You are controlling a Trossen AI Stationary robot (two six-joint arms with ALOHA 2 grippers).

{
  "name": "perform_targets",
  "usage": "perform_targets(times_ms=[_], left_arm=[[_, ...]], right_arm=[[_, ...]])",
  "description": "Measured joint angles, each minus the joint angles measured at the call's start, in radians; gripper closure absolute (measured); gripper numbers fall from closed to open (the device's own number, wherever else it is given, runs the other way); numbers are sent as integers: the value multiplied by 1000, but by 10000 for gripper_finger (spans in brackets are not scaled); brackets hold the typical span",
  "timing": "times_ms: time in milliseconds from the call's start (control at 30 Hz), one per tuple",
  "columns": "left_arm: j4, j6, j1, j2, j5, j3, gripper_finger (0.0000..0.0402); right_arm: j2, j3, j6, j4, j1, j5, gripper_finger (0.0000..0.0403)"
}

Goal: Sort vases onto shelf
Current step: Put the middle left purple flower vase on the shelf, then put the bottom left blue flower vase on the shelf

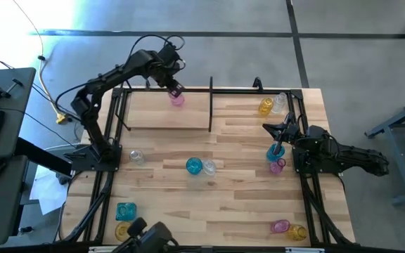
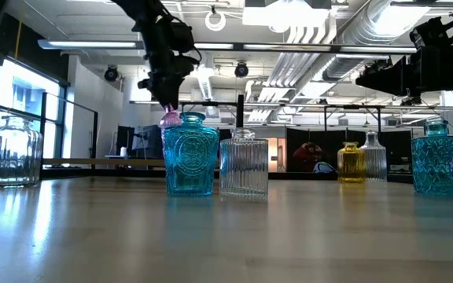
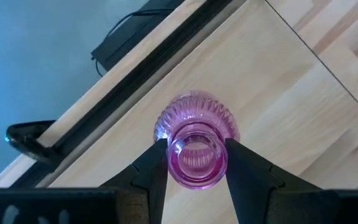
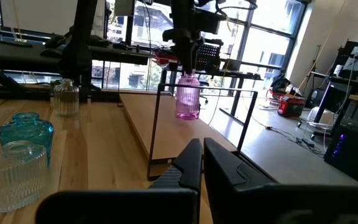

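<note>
My left gripper [image 1: 176,90] is over the shelf [image 1: 153,116], at the table's far side, shut on a pink ribbed vase [image 3: 194,118]. In the right wrist view the pink vase [image 4: 187,96] hangs upright under the fingers. A yellow vase [image 1: 265,107] and a clear vase [image 1: 280,102] stand on the table, right of the shelf. More vases stand on the table: a teal one [image 1: 194,166], a clear one [image 1: 208,168] and another clear one [image 1: 137,156]. My right gripper [image 1: 274,128] waits shut at the table's right. My left gripper pinches the pink vase's neck [image 3: 194,177] between its two fingers [image 3: 157,162], one on each side, just under the rim. The fingers come from above, slanting steeply down. The vase hangs upright below them and seems clear of the shelf's plank.
The shelf's upright end frame [image 1: 211,105] stands just right of the held vase. A teal vase [image 1: 275,151] and a pink vase [image 1: 278,166] stand by my right arm. Near the front edge are a teal jar [image 1: 126,211], a yellow vase [image 1: 122,230], a pink vase [image 1: 280,226] and another yellow vase [image 1: 297,232].
</note>
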Motion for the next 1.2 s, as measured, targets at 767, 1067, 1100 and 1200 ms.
perform_targets(times_ms=[767,1067,1100,1200], left_arm=[[12,35,-8,36,20,0,236],[21,60,-15,35,18,0,210],[21,69,-15,35,18,0,210],[22,117,-15,19,18,0,211]], right_arm=[[0,0,0,0,0,0,403],[0,0,0,0,0,0,403],[0,0,0,0,0,0,403],[0,0,0,0,0,0,403]])
